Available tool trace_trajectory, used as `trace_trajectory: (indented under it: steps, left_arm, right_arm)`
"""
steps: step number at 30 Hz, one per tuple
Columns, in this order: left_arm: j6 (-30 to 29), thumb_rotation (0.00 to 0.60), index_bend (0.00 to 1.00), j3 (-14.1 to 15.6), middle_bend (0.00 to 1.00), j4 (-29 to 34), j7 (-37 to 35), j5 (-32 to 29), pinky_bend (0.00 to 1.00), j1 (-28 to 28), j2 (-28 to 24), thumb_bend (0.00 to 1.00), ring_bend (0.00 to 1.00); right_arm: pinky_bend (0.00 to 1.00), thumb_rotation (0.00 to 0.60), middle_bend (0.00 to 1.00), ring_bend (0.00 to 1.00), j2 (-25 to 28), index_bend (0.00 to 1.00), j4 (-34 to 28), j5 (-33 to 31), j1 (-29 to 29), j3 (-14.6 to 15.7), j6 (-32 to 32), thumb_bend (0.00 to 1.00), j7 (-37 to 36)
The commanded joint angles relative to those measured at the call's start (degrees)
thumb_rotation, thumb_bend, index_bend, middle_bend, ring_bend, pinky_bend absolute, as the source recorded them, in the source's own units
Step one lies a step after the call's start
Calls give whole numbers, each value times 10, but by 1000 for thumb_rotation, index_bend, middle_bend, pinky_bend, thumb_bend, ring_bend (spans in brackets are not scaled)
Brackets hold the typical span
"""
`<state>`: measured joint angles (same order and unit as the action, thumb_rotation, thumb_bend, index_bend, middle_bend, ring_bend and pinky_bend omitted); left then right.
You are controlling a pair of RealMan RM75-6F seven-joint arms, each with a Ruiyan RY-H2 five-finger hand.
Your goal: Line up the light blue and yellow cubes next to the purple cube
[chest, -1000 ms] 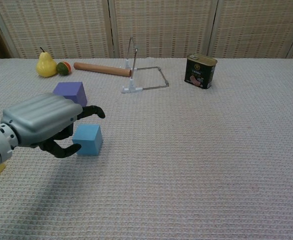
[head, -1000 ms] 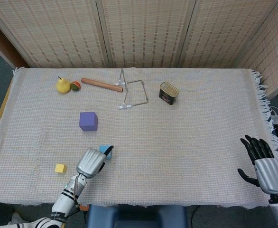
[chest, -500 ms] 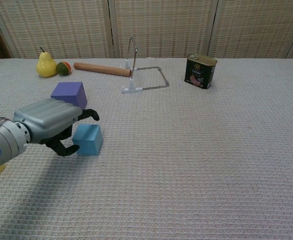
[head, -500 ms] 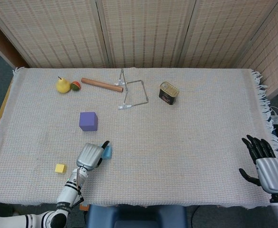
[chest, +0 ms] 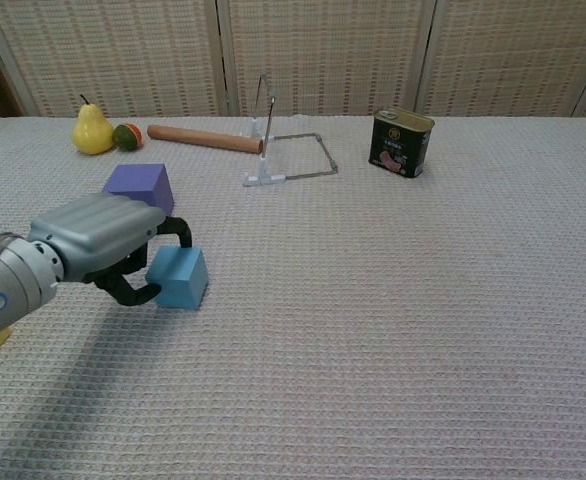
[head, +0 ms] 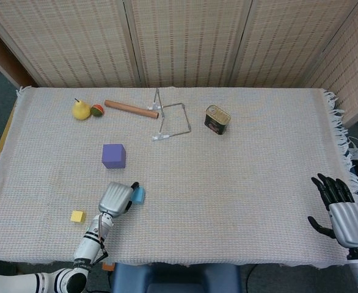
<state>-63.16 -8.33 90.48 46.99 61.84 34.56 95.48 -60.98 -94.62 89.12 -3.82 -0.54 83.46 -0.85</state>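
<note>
A rough woven cloth (chest: 423,300) covered the worktop; the left hand (chest: 98,240) had a smooth metallic shell; the can (chest: 401,142) looked glossy.

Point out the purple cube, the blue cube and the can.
purple cube (head: 113,155), head view, top face
blue cube (chest: 178,279), chest view, front face
can (chest: 400,143), chest view, label side

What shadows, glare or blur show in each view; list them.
Head view: even, soft light, no glare, everything sharp; only faint shadows beside the purple cube and can. Chest view: the left hand casts a broad soft shadow on the cloth beneath it; the light blue cube is sharp; the hand shows mild sheen.
</note>
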Motion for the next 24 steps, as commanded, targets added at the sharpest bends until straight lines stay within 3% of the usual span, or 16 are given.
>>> trace_trajectory:
  steps: [1, 9, 20, 24]
  left_arm:
    - [3, 600, 544, 0, 1000, -1, -17, 8, 1000, 5, -17, 386, 1000]
    - [40, 600, 557, -20, 1000, -43, -43, -28, 1000, 26, -59, 384, 1000]
    - [64, 600, 551, -18, 1000, -120, -85, -34, 1000, 45, -51, 383, 1000]
    - [72, 600, 473, -14, 1000, -125, -89, -42, 1000, 49, -53, 383, 1000]
  right_arm:
    - [0, 600, 0, 0, 0, 0, -1, -2, -1, 1, -3, 4, 2]
    - [0, 600, 0, 0, 2, 0, -4, -8, -1, 0, -8, 4, 4]
    - [0, 600, 0, 0, 8, 0, -12, -12, -8, 5, -31, 5, 1]
    - [0, 600, 0, 0, 9, 0, -15, -13, -7, 7, -32, 3, 3]
